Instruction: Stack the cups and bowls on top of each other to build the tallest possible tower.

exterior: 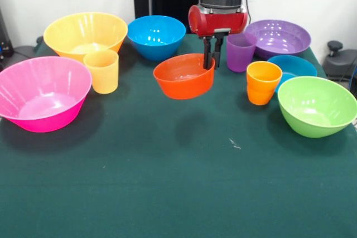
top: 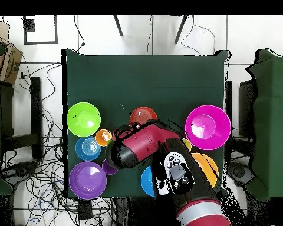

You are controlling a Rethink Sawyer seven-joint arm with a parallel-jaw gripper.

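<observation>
My gripper (exterior: pixel 212 59) is shut on the right rim of the small red-orange bowl (exterior: pixel 184 76) (top: pixel 142 116). The bowl hangs a little above the table, tilted, with its shadow on the cloth below. Just right of it stand the purple cup (exterior: pixel 241 52) and the orange cup (exterior: pixel 263 82) (top: pixel 103 138). The yellow-orange cup (exterior: pixel 101 71) stands to the left, in front of the big yellow bowl (exterior: pixel 85 34). No tower is in view; each cup and bowl sits apart. In the overhead view the arm hides the gripper.
The big pink bowl (exterior: pixel 42 96) (top: pixel 207 127) sits at the left. The medium blue bowl (exterior: pixel 156 36) is behind the held bowl. At the right are the wide purple bowl (exterior: pixel 278 37), small blue bowl (exterior: pixel 293 66) and lime green bowl (exterior: pixel 317 106) (top: pixel 84 119).
</observation>
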